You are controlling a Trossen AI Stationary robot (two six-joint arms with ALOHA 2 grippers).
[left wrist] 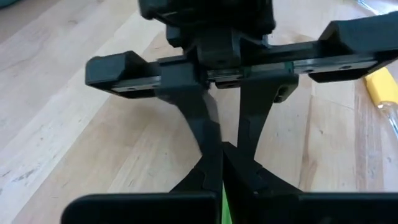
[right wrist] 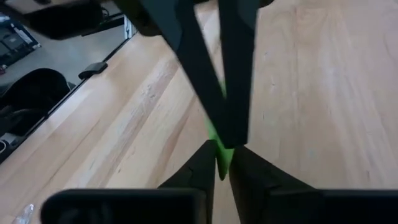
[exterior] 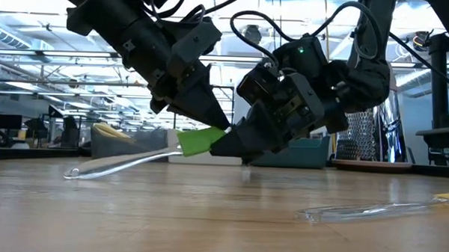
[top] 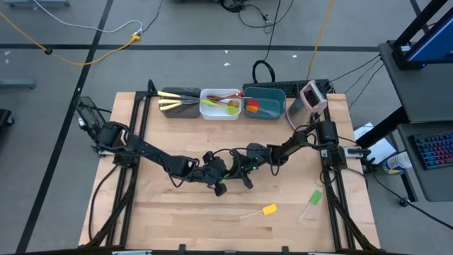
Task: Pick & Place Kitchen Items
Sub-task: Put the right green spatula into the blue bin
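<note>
Both grippers, left gripper [exterior: 213, 118] and right gripper [exterior: 222, 145], pinch flat green spatula [exterior: 200, 140].

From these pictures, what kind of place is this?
Probably a robotics lab in a large open workshop: a wooden table in a metal frame, cables trailing across a grey floor, and long ceiling lights over distant workbenches.
</note>
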